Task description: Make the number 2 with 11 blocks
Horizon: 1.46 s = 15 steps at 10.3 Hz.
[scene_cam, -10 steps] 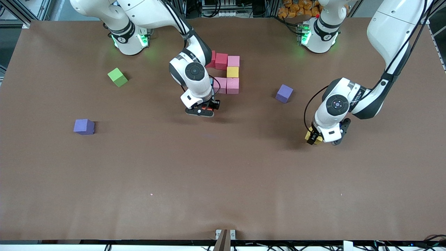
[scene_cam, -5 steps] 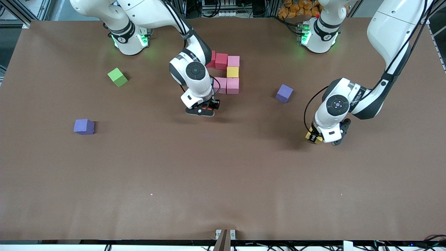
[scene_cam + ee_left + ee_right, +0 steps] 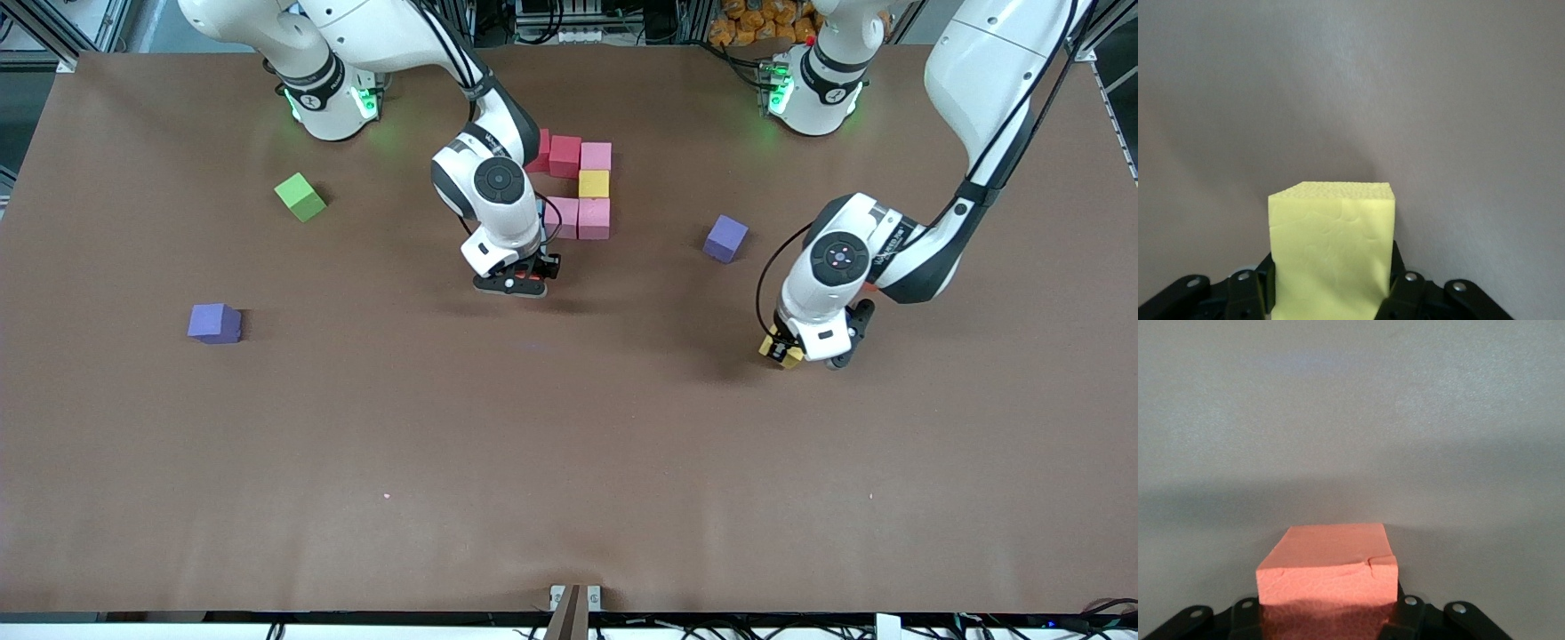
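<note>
The left gripper was clamped on a yellow block over bare table. The right gripper gripped an orange block beside the unfinished number 2.

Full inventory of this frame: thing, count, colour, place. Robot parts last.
table: 1, brown, under everything.
red blocks: 2, farthest row of the cluster, one partly hidden by the right arm.
pink blocks: 3, one at the end of the farthest row, two side by side in the cluster's nearest row.
yellow block in cluster: 1, between the pink ones.
purple blocks: 2, loose, one toward each arm's end of the table.
lime-green cube: 1, loose, toward the right arm's end.
held yellow block: 1, in the left gripper.
orange blocks: 2, one in the right gripper, one loose, mostly hidden under the left arm.
left gripper: shut on its block.
right gripper: shut on its block, by the cluster.
</note>
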Each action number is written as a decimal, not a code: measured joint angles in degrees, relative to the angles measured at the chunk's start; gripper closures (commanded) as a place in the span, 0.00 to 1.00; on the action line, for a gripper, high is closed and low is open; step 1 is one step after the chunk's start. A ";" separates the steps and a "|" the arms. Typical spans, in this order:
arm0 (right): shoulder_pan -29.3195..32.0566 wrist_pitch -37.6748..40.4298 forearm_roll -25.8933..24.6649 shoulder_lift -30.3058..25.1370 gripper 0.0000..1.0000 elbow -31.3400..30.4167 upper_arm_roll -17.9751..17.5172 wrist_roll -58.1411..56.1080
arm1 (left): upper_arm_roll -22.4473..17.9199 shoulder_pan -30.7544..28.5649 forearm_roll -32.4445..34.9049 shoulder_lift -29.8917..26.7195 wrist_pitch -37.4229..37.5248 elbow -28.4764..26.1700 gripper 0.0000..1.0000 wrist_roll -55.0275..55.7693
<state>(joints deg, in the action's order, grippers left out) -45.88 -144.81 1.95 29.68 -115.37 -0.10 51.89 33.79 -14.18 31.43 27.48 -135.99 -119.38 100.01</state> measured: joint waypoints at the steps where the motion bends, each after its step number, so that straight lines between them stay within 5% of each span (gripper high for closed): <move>1: 0.00 0.58 -0.06 0.03 0.00 -0.27 0.13 0.00 | 1.41 0.00 -0.27 -0.01 1.45 0.55 0.62 1.92; 5: 0.23 1.15 -0.19 -1.64 0.00 -0.77 0.65 0.00 | 8.64 1.01 -5.17 -0.07 8.78 4.95 0.62 10.28; 10: 5.44 6.77 -0.66 -8.45 0.00 -0.76 1.04 -5.32 | 9.36 13.50 -8.63 2.36 15.37 14.23 0.62 23.47; 15: 17.52 7.01 -0.74 -9.08 0.00 -0.40 1.33 -21.87 | -2.02 34.09 -8.82 10.52 20.63 28.00 0.62 33.73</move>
<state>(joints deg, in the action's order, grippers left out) -28.36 -137.80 1.21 20.60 -115.77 1.23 30.02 31.77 19.91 22.62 38.01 -115.35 -91.39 133.74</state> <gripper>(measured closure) 0.000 0.396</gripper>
